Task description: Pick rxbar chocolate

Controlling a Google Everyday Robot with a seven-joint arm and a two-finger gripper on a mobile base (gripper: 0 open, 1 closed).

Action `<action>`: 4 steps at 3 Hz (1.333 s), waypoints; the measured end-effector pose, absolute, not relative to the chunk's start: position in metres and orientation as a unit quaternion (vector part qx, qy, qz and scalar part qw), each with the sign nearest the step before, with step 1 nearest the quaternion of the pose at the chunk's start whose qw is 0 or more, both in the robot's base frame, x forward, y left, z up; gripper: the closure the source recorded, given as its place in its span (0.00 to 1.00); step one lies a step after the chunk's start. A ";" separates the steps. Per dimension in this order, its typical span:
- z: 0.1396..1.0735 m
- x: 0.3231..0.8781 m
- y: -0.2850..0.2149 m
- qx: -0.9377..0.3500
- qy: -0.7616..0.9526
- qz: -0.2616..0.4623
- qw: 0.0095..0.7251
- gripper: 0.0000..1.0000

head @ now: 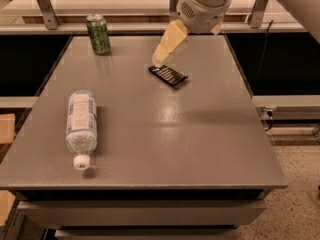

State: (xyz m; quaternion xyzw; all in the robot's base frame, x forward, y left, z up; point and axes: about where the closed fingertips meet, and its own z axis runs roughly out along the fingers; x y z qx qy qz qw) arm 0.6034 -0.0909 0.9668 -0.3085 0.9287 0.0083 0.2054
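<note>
Chocolate bar (168,75) lies flat on the gray table (190,134), toward the far edge, near its middle. Our gripper (160,60) hangs tilted just over the bar's far left end; it is spread wide open. A green can (98,34) stands near the far left corner, and a water bottle (81,126) lies along the left edge.

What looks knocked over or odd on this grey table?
Only the clear plastic water bottle, lying on its side at left. The green can stands upright; the flat black wrapped bar lies by the gripper.
</note>
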 end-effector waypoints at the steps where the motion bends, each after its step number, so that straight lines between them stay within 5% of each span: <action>1: 0.970 0.612 -0.073 -0.338 0.921 -0.013 0.191 0.00; 4: 0.932 0.632 -0.038 -0.384 0.915 -0.004 0.125 0.00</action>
